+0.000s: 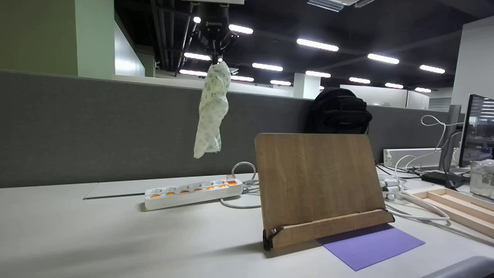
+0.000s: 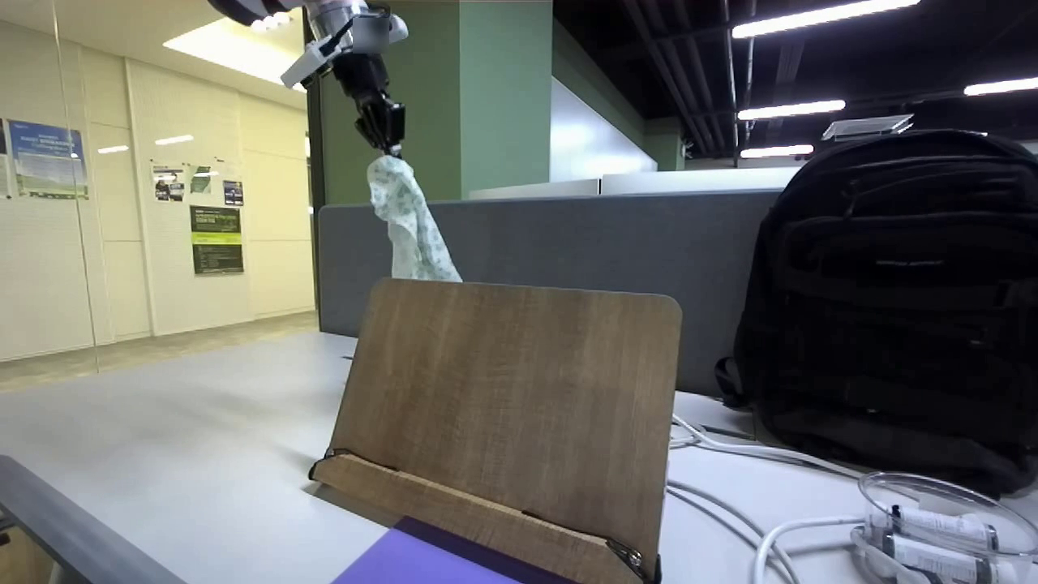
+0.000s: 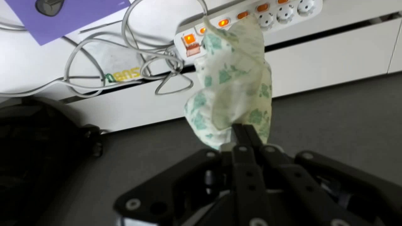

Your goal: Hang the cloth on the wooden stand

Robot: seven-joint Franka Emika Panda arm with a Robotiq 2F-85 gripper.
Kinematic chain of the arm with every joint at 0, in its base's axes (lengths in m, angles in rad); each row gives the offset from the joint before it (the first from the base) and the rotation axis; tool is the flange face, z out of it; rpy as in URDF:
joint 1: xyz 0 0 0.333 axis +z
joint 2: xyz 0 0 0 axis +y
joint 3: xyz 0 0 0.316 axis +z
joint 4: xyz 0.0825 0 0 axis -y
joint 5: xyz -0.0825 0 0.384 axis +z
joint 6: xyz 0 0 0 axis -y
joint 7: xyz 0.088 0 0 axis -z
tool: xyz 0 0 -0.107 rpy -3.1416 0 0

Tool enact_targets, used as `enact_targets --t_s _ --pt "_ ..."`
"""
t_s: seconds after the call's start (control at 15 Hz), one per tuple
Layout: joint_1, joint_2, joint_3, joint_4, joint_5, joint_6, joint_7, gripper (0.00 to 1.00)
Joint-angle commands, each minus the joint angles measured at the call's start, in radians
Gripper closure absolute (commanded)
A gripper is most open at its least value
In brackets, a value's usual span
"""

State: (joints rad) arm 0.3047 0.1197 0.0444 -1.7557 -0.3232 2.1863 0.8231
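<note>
A pale cloth with green print (image 1: 212, 110) hangs down in a narrow bunch from my gripper (image 1: 217, 61), high above the table. The cloth (image 2: 413, 227) and the gripper (image 2: 393, 152) also show in an exterior view, where the stand hides the cloth's lower end. In the wrist view the gripper's fingertips (image 3: 245, 125) are shut together on the cloth (image 3: 232, 84). The wooden stand (image 1: 316, 181) is a brown tilted board with a front ledge, and it shows in both exterior views (image 2: 519, 397). The cloth is apart from the stand, beside and above it. Nothing hangs on the board.
A white power strip (image 1: 193, 195) with cables lies behind and beside the stand. A purple sheet (image 1: 370, 247) lies partly under the stand. A black backpack (image 2: 892, 308) stands against the grey partition (image 1: 115, 131). A wooden tray (image 1: 459, 208) and a monitor (image 1: 478, 129) are beyond the stand.
</note>
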Motion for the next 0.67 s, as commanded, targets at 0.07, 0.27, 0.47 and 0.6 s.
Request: enact_targets --t_s 0.07,0.27,0.47,0.6 --pt "-0.050 -0.060 0.020 0.027 -0.084 -0.062 0.101 1.00" --pt "-0.079 -0.143 0.028 -0.046 -0.103 -0.090 0.131 1.00" --pt "-0.114 -0.236 0.040 -0.115 -0.115 -0.111 0.175 1.00" --pt "-0.144 -0.295 0.049 -0.164 -0.109 -0.128 0.193 1.00"
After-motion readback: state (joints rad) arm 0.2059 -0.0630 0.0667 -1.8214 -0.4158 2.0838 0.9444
